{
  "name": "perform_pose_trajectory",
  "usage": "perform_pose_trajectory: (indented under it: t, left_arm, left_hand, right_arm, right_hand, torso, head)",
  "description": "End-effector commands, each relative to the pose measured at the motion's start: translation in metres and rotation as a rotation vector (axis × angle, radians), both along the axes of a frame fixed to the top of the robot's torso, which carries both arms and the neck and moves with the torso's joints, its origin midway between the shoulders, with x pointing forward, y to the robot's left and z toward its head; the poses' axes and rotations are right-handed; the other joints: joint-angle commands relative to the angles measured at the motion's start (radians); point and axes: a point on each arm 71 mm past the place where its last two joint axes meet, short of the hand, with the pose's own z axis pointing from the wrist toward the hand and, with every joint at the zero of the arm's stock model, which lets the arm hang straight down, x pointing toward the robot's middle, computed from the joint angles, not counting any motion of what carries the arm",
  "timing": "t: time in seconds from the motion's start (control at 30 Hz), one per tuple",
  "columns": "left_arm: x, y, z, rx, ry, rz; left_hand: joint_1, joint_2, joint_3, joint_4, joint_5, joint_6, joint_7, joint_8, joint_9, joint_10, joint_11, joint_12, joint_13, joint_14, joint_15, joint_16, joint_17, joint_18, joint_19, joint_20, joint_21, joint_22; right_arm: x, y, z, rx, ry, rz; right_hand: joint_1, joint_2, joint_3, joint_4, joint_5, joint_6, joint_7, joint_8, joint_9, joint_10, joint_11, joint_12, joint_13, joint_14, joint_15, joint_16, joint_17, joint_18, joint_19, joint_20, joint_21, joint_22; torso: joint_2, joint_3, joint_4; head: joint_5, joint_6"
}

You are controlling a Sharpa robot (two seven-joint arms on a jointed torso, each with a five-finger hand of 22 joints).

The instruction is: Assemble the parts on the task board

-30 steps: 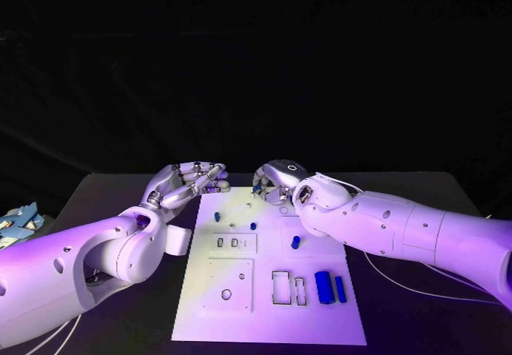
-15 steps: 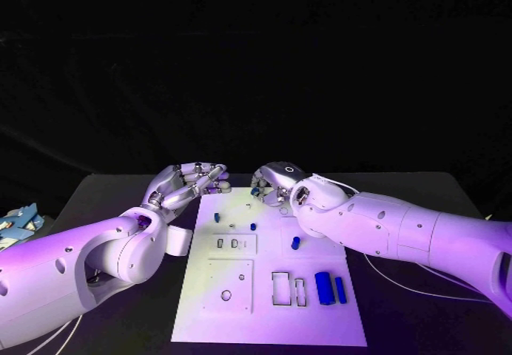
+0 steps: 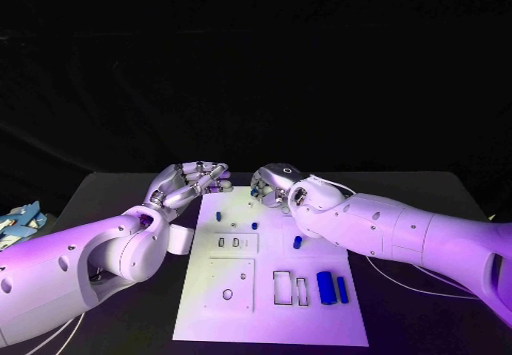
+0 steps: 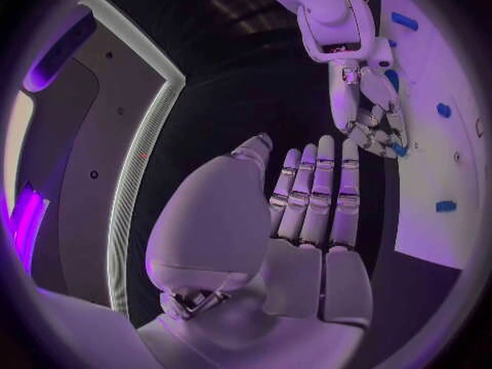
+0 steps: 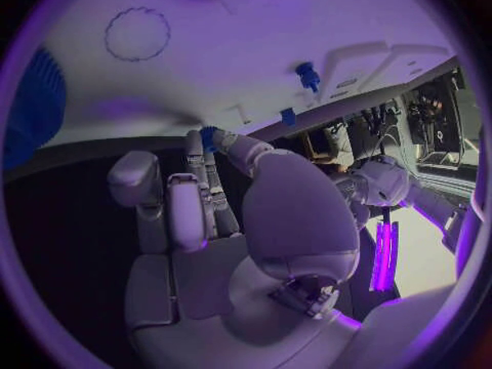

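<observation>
The white task board (image 3: 267, 318) lies in the middle of the table. Small blue parts (image 3: 219, 216) (image 3: 255, 225) (image 3: 297, 242) stand on its far half, and two longer blue parts (image 3: 325, 287) (image 3: 342, 289) lie near the front right. My right hand (image 3: 275, 183) hovers at the board's far edge and pinches a small blue part (image 5: 208, 137) between thumb and fingertip; the same part (image 4: 398, 149) shows in the left wrist view. My left hand (image 3: 192, 181) hangs just left of the board's far corner, fingers straight and side by side, holding nothing.
Rectangular and round cut-outs (image 3: 282, 287) (image 3: 227, 294) mark the board's near half. A pale cluttered object (image 3: 13, 222) sits at the table's left edge. White cables (image 3: 427, 285) trail over the table on the right, under my right arm.
The right hand has edged slightly leftward at the board's far edge with the blue part still pinched. The left hand has barely moved.
</observation>
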Motion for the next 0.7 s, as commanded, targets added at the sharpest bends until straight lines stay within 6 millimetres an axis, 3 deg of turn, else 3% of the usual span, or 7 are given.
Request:
perform_pose_trajectory:
  t: [0.03,0.3,0.43,0.53,0.6,0.63,0.7]
  left_arm:
    - [-0.0004,-0.0024,0.0016,-0.014,-0.007,-0.019]
    - [-0.0003,-0.0025,0.0016,-0.013,-0.007,-0.019]
    - [-0.0003,-0.0022,0.0017,-0.013,-0.007,-0.018]
    - [-0.0002,-0.0017,0.0017,-0.013,-0.007,-0.017]
    - [0.0000,-0.0011,0.0016,-0.012,-0.007,-0.016]
    - [0.0001,-0.0006,0.0016,-0.012,-0.007,-0.015]
    - [0.0005,0.0005,0.0015,-0.010,-0.007,-0.012]
  left_hand:
    - [-0.001,-0.012,0.008,0.000,-0.007,-0.009,0.022,-0.007,-0.001,0.000,0.006,-0.005,0.000,-0.002,0.003,-0.003,0.001,0.013,0.006,0.002,-0.003,-0.001]
    - [-0.001,-0.012,0.009,0.000,-0.007,-0.008,0.021,-0.007,-0.001,0.000,0.006,-0.006,0.000,-0.002,0.004,-0.004,0.001,0.013,0.006,0.002,-0.003,-0.002]
    - [-0.001,-0.012,0.009,0.000,-0.007,-0.008,0.021,-0.007,-0.001,0.000,0.006,-0.006,0.000,-0.002,0.004,-0.004,0.001,0.013,0.006,0.002,-0.003,-0.002]
    - [-0.001,-0.012,0.010,0.000,-0.006,-0.008,0.021,-0.007,-0.002,0.001,0.006,-0.007,0.000,-0.002,0.004,-0.004,0.002,0.013,0.006,0.002,-0.004,-0.002]
    - [-0.001,-0.012,0.010,0.000,-0.006,-0.009,0.021,-0.007,-0.002,0.001,0.006,-0.007,0.000,-0.002,0.004,-0.004,0.002,0.013,0.006,0.002,-0.004,-0.002]
    - [-0.001,-0.012,0.010,0.000,-0.006,-0.009,0.021,-0.007,-0.002,0.001,0.006,-0.007,0.000,-0.002,0.004,-0.004,0.002,0.013,0.006,0.002,-0.004,-0.002]
    - [-0.001,-0.012,0.010,0.000,-0.006,-0.009,0.021,-0.007,-0.002,0.001,0.006,-0.007,0.000,-0.002,0.004,-0.004,0.002,0.013,0.006,0.002,-0.004,-0.002]
  right_arm:
    - [-0.0004,0.0012,-0.0050,-0.028,0.013,-0.001]
    - [-0.0002,0.0044,-0.0056,-0.035,0.011,-0.002]
    - [-0.0004,0.0048,-0.0059,-0.039,0.015,-0.003]
    - [-0.0012,0.0038,-0.0052,-0.034,0.009,-0.004]
    - [-0.0024,0.0024,-0.0045,-0.028,0.004,-0.005]
    - [-0.0035,0.0012,-0.0039,-0.025,0.002,-0.006]
    - [-0.0057,-0.0015,-0.0023,-0.018,-0.004,-0.007]
  right_hand:
    - [0.001,-0.010,0.002,-0.002,-0.008,0.002,0.000,0.009,0.114,-0.010,0.000,-0.006,-0.002,0.037,0.005,0.005,0.000,-0.004,-0.008,0.002,-0.007,-0.002]
    - [-0.001,-0.015,0.003,-0.002,-0.014,-0.009,0.005,0.005,0.117,-0.023,0.005,-0.013,-0.003,0.036,0.009,0.005,-0.002,-0.003,-0.013,0.005,-0.011,-0.007]
    - [-0.010,-0.027,0.002,0.001,-0.020,-0.032,0.016,-0.008,0.118,-0.056,0.017,-0.030,-0.008,0.031,0.019,0.001,-0.015,-0.001,-0.021,0.012,-0.018,-0.013]
    - [-0.025,-0.056,-0.010,0.006,-0.007,-0.087,0.037,-0.041,0.108,-0.105,0.034,-0.047,-0.018,0.024,0.035,-0.007,-0.034,0.002,-0.036,0.024,-0.033,-0.030]
    - [-0.025,-0.066,-0.016,0.005,-0.004,-0.105,0.041,-0.053,0.105,-0.120,0.040,-0.047,-0.020,0.022,0.038,-0.010,-0.041,0.004,-0.043,0.030,-0.040,-0.039]
    - [-0.026,-0.083,-0.027,0.002,0.001,-0.141,0.051,-0.076,0.097,-0.141,0.047,-0.046,-0.022,0.019,0.044,-0.012,-0.049,0.007,-0.053,0.036,-0.050,-0.051]
    - [-0.023,-0.092,-0.036,0.000,0.004,-0.158,0.049,-0.088,0.094,-0.151,0.047,-0.041,-0.022,0.018,0.046,-0.011,-0.050,0.009,-0.056,0.039,-0.053,-0.054]
  torso:
    - [0.001,0.0000,-0.0004]
    - [0.002,0.0002,0.0000]
    - [0.001,0.0001,-0.0010]
    - [0.001,0.0004,-0.0022]
    - [0.001,0.0010,-0.0029]
    - [0.000,0.0013,-0.0034]
    - [-0.001,0.0017,-0.0059]
  head:
    - [0.000,0.002]
    - [0.000,0.004]
    - [0.001,0.003]
    - [0.003,0.003]
    - [0.003,0.003]
    - [0.003,0.004]
    - [0.005,0.003]
